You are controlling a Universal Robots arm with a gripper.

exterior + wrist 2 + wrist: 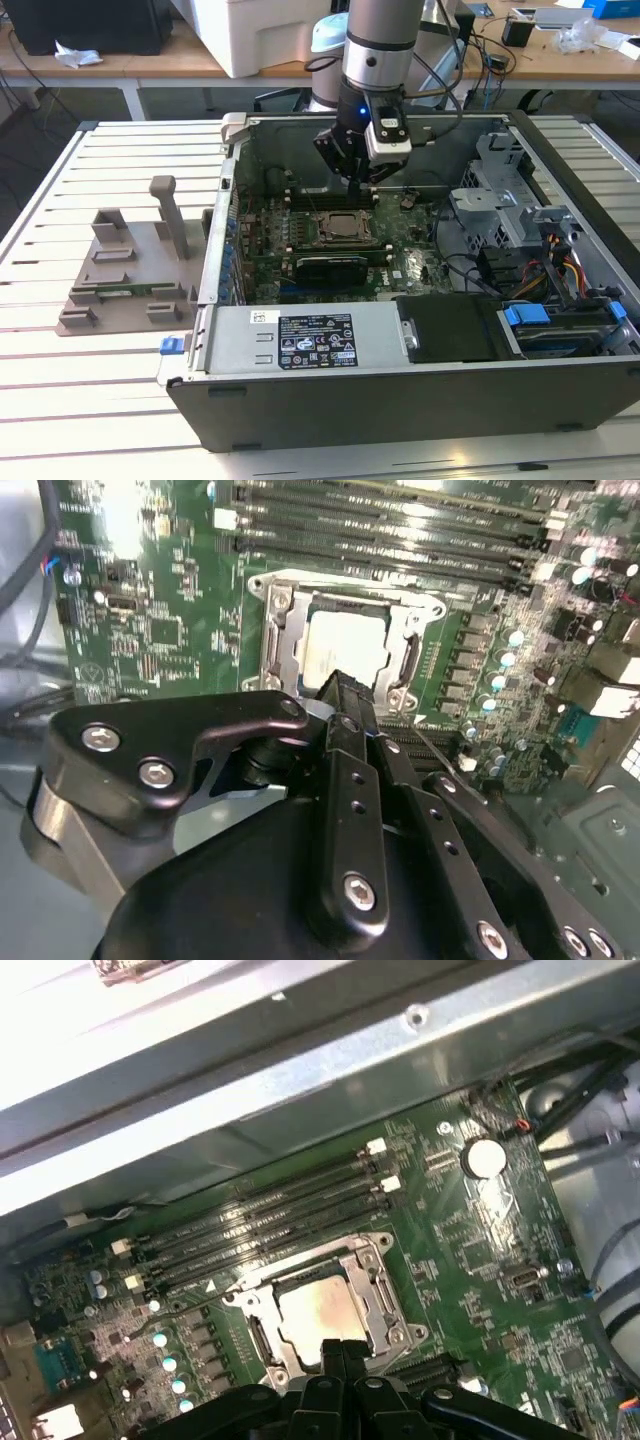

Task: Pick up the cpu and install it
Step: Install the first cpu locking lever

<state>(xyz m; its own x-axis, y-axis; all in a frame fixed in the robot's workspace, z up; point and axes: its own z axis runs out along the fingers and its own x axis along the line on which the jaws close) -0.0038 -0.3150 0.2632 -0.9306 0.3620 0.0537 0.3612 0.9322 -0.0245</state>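
The cpu (345,226) lies flat in the motherboard's socket inside the open computer case (400,400), its silvery top framed by the metal socket bracket. It shows in both wrist views (343,645) (320,1310). My gripper (356,180) hangs a little above the board, over the socket's edge. The black fingertips (340,1352) press together with nothing between them, just beside the chip and above it. In the second wrist view the gripper (350,687) hides one edge of the socket.
Empty memory slots (270,1220) run beside the socket. A black graphics card (335,265) sits on the socket's near side, with the power supply (300,338) in front. Drive bays and cables (540,260) fill the exterior view's right. A grey fixture (125,270) stands outside the case.
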